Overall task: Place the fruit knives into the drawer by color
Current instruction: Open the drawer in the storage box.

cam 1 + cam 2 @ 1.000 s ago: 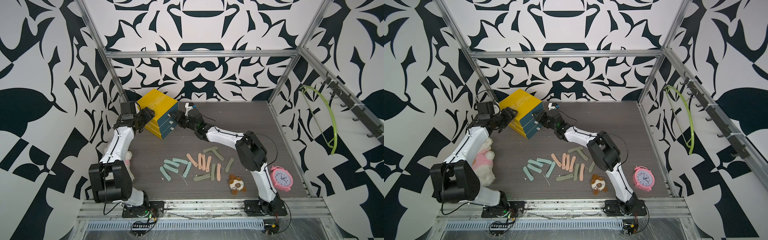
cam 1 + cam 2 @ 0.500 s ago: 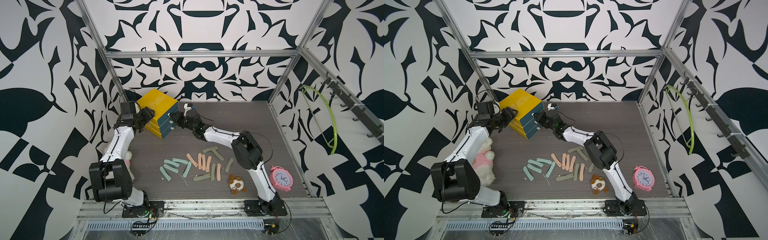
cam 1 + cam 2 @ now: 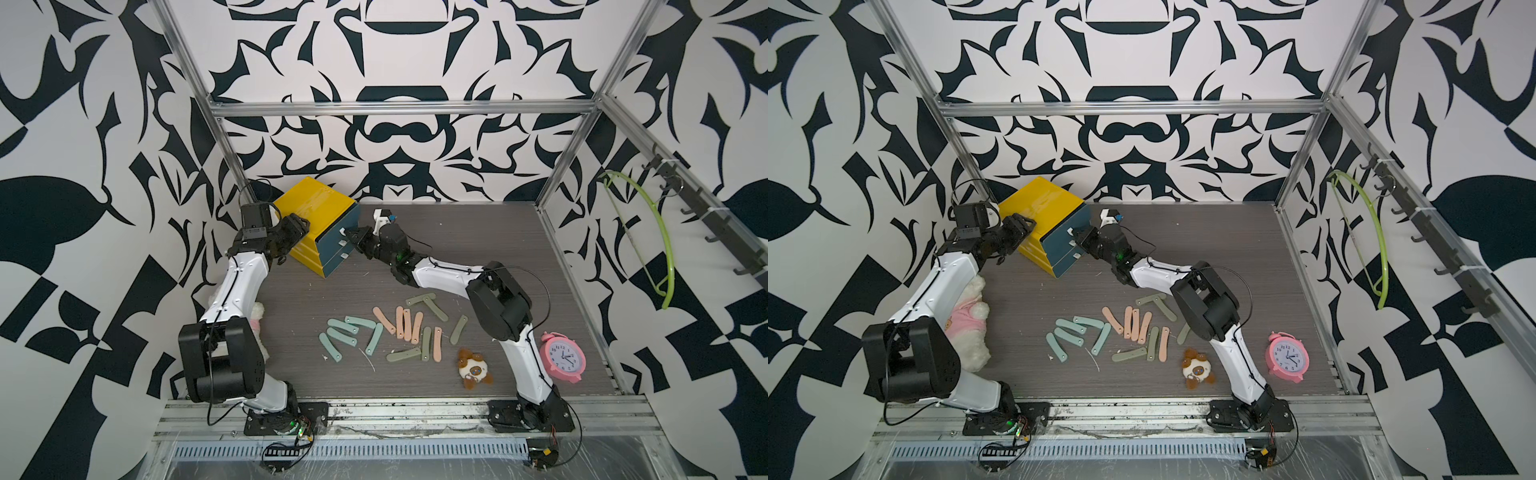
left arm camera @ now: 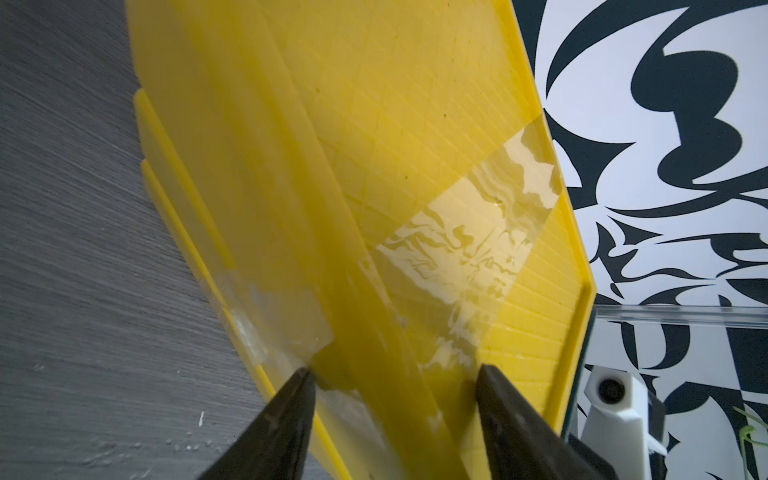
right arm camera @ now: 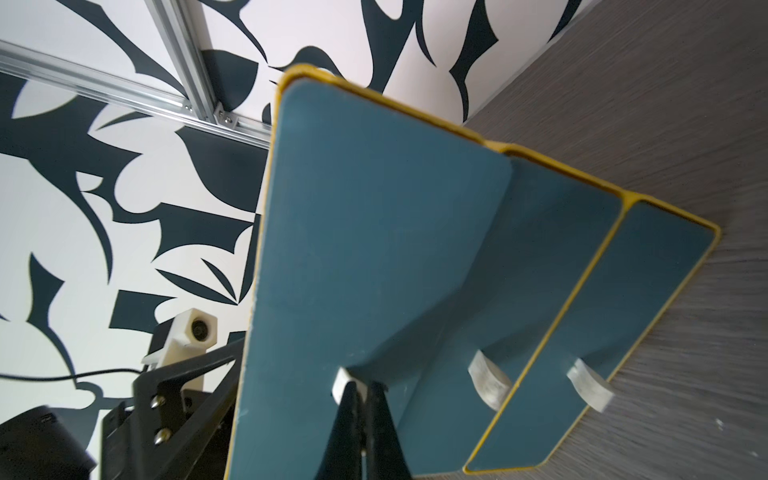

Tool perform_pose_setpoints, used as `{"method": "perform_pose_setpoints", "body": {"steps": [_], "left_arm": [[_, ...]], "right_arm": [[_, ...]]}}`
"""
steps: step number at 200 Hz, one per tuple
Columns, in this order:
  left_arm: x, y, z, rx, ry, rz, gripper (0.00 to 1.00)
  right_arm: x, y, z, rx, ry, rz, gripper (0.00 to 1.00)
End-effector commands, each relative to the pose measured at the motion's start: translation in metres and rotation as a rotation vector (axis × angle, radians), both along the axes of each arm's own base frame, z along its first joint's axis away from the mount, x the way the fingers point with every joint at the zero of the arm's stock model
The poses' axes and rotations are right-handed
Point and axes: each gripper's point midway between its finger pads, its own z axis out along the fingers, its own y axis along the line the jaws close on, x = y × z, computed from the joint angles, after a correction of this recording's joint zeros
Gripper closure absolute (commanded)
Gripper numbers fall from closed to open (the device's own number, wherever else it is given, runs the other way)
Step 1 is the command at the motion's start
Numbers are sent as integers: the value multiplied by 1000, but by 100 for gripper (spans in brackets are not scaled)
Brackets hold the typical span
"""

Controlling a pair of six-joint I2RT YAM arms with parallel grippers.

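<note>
Right fingers (image 5: 343, 428): narrow, pinched onto the white handle (image 5: 344, 380) of the top drawer (image 5: 374, 232). Left fingers (image 4: 282, 424): apart, straddling a yellow edge of the drawer unit (image 3: 316, 205); whether they press it, cannot tell. Unit sits at the back left corner of the surface (image 3: 478, 232), teal fronts angled toward the middle. Fruit knives (image 3: 400, 322): lying loose in a scatter near the middle of the front edge, well apart from the unit. Teal ones lie toward the left, peach in the centre, olive mostly toward the right. Brown plush toy (image 3: 473, 368) just beside the scatter. Pink alarm clock (image 3: 562, 360) near the front right corner. White plush (image 3: 967, 324) at the left edge.
</note>
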Motion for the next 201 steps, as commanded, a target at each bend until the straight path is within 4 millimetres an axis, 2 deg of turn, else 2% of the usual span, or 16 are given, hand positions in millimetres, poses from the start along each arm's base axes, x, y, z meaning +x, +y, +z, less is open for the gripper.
{"method": "perform_pose_setpoints", "body": {"steps": [1,37,56,127,140,163,169,173,192,201], "left_arm": [[-7,-8,-32,-9,109,-32,36],[-4,-9,-33,-18,106,-40,37],[-4,-10,-35,-22,110,-42,37],[-2,-11,-39,-33,118,-43,38],[-1,-11,-38,-34,117,-43,35],[-1,-11,-37,-38,114,-44,17],[-2,-12,-36,-37,111,-44,16],[-2,-12,-35,-37,109,-44,10],[-5,-12,-24,-31,88,-46,0],[-7,-12,-15,-26,71,-49,1]], "right_arm": [[-22,-15,36,49,-53,21,100],[-49,-39,20,31,-25,25,100],[-58,-44,17,27,-16,26,100],[-77,-60,13,-11,-17,6,100],[-78,-60,13,-14,-18,10,100],[-80,-60,13,-22,-19,15,71],[-81,-60,13,-26,-22,17,67],[-81,-61,13,-31,-23,19,65],[-87,-67,12,-68,-20,22,56],[-91,-72,11,-92,-19,24,53]]}}
